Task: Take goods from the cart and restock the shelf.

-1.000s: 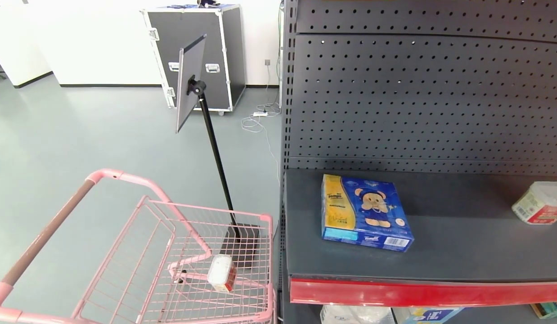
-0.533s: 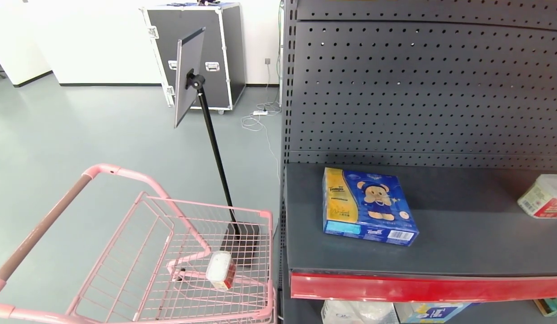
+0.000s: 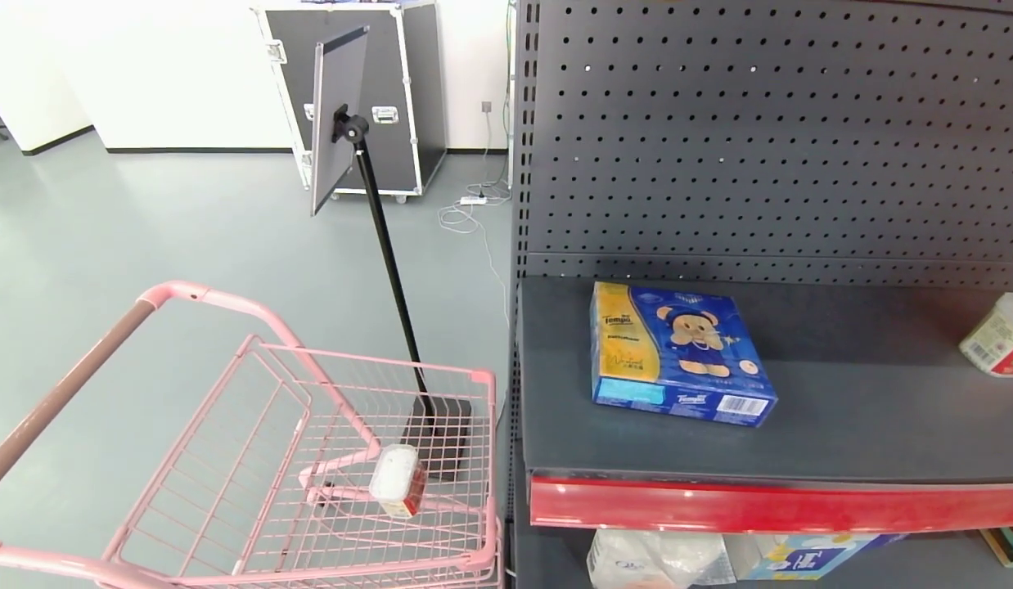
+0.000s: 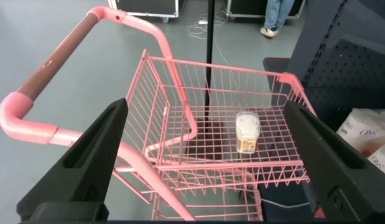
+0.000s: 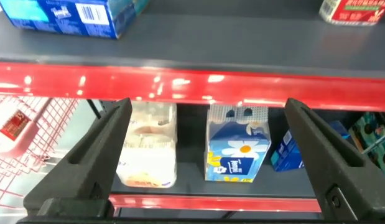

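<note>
Goods left in the cart came down to one small container [image 3: 398, 480] with a white lid and a red and yellow label, standing upright on the wire floor of the basket, near the corner closest to the shelf. The pink cart [image 3: 375, 378] stood just beside the shelf's left end, its brown-gripped handle pointing away from the unit.

In the left wrist view the left gripper [image 4: 206, 107] hung above the basket with its two dark fingers spread wide and nothing between them; the container [image 4: 247, 127] lay below, apart from both fingers. The right gripper [image 5: 209, 106] was likewise released and held nothing, level with the red strip [image 5: 180, 78] along the shelf's front edge.

On the grey shelf [image 3: 842, 425] a flat blue and yellow tissue pack [image 3: 678, 352] with a bear picture lay toward the left end, and a white pack [image 3: 1001, 335] with a red and green label sat at the far right, well apart from it. On the tier below stood a clear plastic bundle [image 5: 148, 146] and, just beside it, a blue and white carton [image 5: 237, 152] with a flower on it.

Behind the cart a black pole stand [image 3: 384, 245] carried a tilted panel, and a black flight case [image 3: 408, 82] stood against the white wall.
</note>
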